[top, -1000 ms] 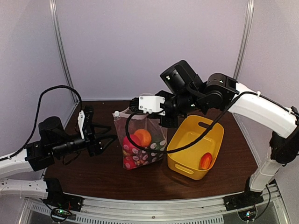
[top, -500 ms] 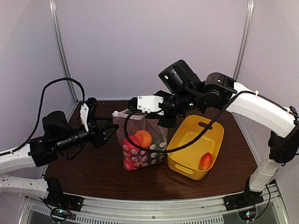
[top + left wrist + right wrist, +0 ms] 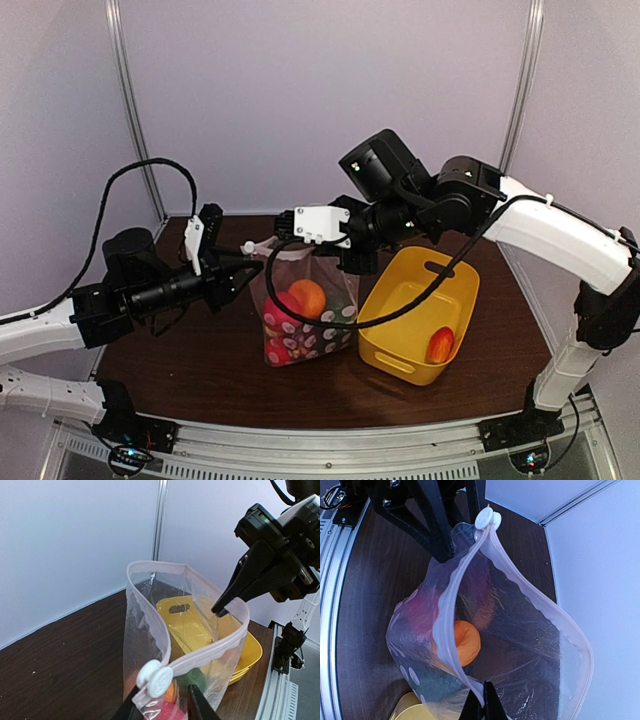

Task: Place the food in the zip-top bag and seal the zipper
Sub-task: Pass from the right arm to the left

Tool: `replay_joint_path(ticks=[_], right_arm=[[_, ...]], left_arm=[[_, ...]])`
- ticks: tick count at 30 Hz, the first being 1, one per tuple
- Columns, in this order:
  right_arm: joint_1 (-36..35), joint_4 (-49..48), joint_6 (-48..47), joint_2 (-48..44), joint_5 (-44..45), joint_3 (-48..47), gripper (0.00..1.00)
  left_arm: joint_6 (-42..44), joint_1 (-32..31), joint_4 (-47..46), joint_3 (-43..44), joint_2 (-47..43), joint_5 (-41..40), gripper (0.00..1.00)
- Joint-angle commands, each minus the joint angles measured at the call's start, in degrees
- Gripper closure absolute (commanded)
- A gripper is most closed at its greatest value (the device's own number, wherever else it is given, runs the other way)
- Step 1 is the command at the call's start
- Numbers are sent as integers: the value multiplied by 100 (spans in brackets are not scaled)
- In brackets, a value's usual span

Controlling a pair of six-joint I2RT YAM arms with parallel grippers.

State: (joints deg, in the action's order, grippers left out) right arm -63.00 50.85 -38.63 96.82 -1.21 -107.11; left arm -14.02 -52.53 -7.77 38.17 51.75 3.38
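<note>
The zip-top bag [image 3: 305,320] stands upright and open on the table. It holds an orange fruit [image 3: 306,296], a pink one [image 3: 279,312] and green food. My right gripper [image 3: 352,262] is shut on the bag's right rim and holds it up; the right wrist view shows its closed fingertips [image 3: 482,700] pinching the zipper strip [image 3: 445,615] above the orange fruit [image 3: 466,642]. My left gripper [image 3: 250,272] is open at the bag's left corner. In the left wrist view its gripper [image 3: 162,707] straddles the corner just below the white slider tab [image 3: 157,678].
A yellow tub [image 3: 400,355] stands right of the bag, touching it, with a red-orange toy fruit [image 3: 440,345] inside. The tub shows through the bag in the left wrist view [image 3: 250,652]. Walls enclose the dark wooden table on three sides.
My left arm has moved right and up, bringing its open fingers to the bag's slider corner. My right gripper has kept its hold on the rim, and the bag stays put.
</note>
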Motion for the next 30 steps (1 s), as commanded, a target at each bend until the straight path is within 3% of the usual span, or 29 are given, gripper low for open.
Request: replay_joint_path(ticks=[1, 30], right_arm=[[25, 14, 22, -153, 33, 128, 100], [195, -141, 138, -198, 430, 251, 100]], left_arm=[[-105, 91, -436, 102, 27, 254, 74], [-117, 112, -725, -138, 27, 299, 80]])
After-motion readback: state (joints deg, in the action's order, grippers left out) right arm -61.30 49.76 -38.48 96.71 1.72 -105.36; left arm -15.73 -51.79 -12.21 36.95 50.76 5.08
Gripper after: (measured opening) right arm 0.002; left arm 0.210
